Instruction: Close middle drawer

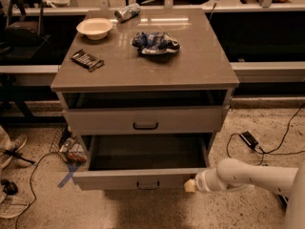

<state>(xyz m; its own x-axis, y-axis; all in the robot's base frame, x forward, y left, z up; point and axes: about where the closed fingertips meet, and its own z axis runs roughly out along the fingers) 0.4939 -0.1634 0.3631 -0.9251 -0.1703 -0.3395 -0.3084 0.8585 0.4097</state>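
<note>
The middle drawer [119, 179] is the wide grey one with a small dark bar handle [148, 185]. It stands pulled out partway, and its empty inside [145, 152] shows. My gripper [189, 186] is on the end of the white arm [248, 175] that comes in from the lower right. It sits against the right end of the drawer's front. The uppermost drawer [145, 120] above it is slightly out, with a dark gap over its front. The lowest drawer is hidden under the open one.
On the cabinet top [200, 66] lie a white bowl [94, 27], a can [127, 12], a blue chip bag [155, 43] and a dark snack bar [87, 60]. Cables and a power brick [249, 139] lie on the floor at right. Clutter and blue tape [69, 173] lie at left.
</note>
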